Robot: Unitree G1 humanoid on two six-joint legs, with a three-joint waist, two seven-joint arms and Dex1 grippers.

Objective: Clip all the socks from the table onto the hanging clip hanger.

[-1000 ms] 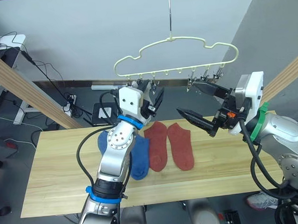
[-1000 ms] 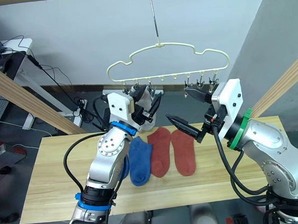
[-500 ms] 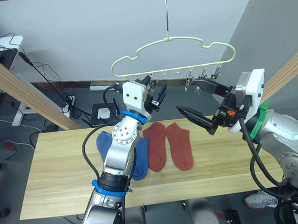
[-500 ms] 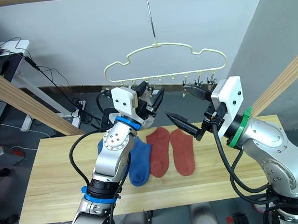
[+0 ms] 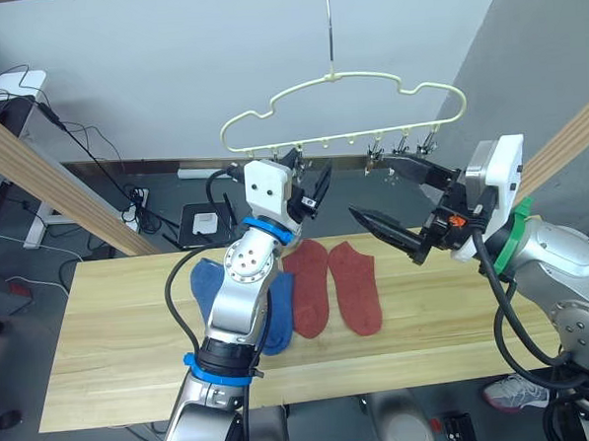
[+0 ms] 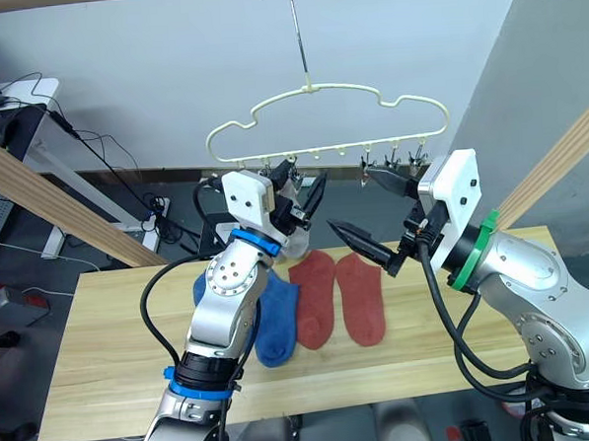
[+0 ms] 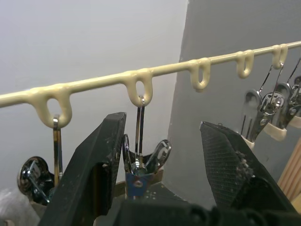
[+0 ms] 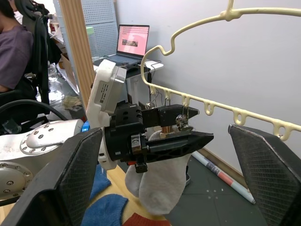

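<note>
Item 1, clip hanger (image 5: 343,109): it hangs by its long hook above the far edge of the table (image 5: 113,339), so the clips sit at arm height and I can feed socks up from below.

Item 2, left gripper (image 5: 307,185): I have it raised under the left end of the hanger rail, fingers parted, bracketing one clip (image 7: 141,162) in the left wrist view. I judge this to be a lining-up pose on a clip. It grips nothing.

Item 3, grey socks (image 8: 160,181): two pale socks hang just behind the left gripper in the right wrist view (I cannot tell which clips hold them).

Item 4, right gripper (image 5: 382,198): wide open, empty, level with the clips at the right end of the rail, at about 3 o'clock from the left gripper and well apart from it. I read it as waiting.

Item 5, red socks (image 5: 333,288): two lie flat side by side at mid-table, at 6 o'clock below the gap between the grippers.

Item 6, blue socks (image 5: 207,282): two lie on the table touching the red pair's left side, partly hidden behind my left arm.
</note>
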